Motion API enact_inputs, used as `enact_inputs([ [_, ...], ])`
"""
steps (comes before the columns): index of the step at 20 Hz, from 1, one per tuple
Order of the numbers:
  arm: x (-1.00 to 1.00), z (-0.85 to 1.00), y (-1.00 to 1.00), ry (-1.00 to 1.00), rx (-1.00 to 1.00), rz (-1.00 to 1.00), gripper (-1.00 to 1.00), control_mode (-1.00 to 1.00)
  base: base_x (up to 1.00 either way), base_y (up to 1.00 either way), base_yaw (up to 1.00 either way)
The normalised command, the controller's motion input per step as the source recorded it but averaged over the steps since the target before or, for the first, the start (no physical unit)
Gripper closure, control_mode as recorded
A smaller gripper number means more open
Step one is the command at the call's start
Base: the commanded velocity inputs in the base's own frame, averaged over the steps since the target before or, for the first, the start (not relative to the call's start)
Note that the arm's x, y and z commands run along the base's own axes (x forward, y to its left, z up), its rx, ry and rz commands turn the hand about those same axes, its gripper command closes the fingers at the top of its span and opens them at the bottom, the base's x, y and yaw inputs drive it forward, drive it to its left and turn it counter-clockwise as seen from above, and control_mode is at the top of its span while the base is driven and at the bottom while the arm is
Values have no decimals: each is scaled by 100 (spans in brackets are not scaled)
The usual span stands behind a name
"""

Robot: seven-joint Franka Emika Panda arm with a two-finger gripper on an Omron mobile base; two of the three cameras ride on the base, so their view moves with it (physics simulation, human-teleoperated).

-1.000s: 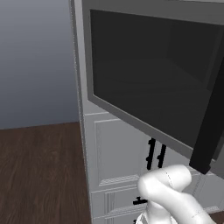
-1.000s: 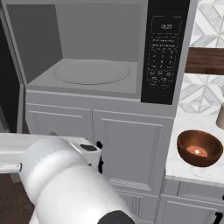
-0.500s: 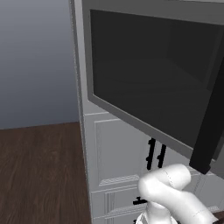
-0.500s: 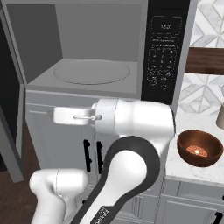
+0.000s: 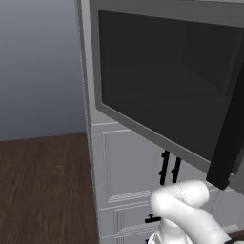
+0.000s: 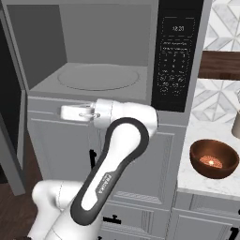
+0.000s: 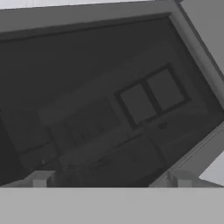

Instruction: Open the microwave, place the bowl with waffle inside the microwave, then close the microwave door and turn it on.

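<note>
The microwave (image 6: 108, 56) stands open, its grey cavity and round turntable bare, its dark control strip (image 6: 176, 56) on the right. The microwave door (image 5: 167, 95) is swung out to the left, with its black bar handle (image 5: 228, 143) at the near edge. In the hand view the door's dark glass (image 7: 109, 96) is close ahead. The bowl (image 6: 214, 158), brown with the orange waffle in it, rests on the white counter to the right. My gripper (image 6: 65, 112) hovers below the cavity's front edge and points left at the door. It is open (image 7: 111, 179) and holds nothing.
White cabinet doors with short black handles (image 5: 169, 167) lie under the microwave. The marble counter (image 6: 197, 173) carries the bowl, with a wooden shelf (image 6: 218, 64) above it. Dark wood floor (image 5: 43, 190) stretches to the left. My arm's elbow (image 6: 126, 140) crosses in front of the cabinets.
My arm has swung up from low in front of the right base camera. The hand now hangs level below the cavity, pointing left. Door and bowl have not moved.
</note>
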Motion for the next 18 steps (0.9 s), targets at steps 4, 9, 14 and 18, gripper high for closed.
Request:
enact_inputs([
  [4, -43, 0, 97, -24, 0, -5, -100, -100, 0, 0, 0],
  [9, -91, 6, 97, -30, -1, 0, -100, -100, 0, 0, 0],
  [14, -99, 15, 100, -37, -2, 0, -100, -100, 0, 0, 0],
  [18, -23, 4, 75, -15, 0, -8, -100, -100, 0, 0, 0],
])
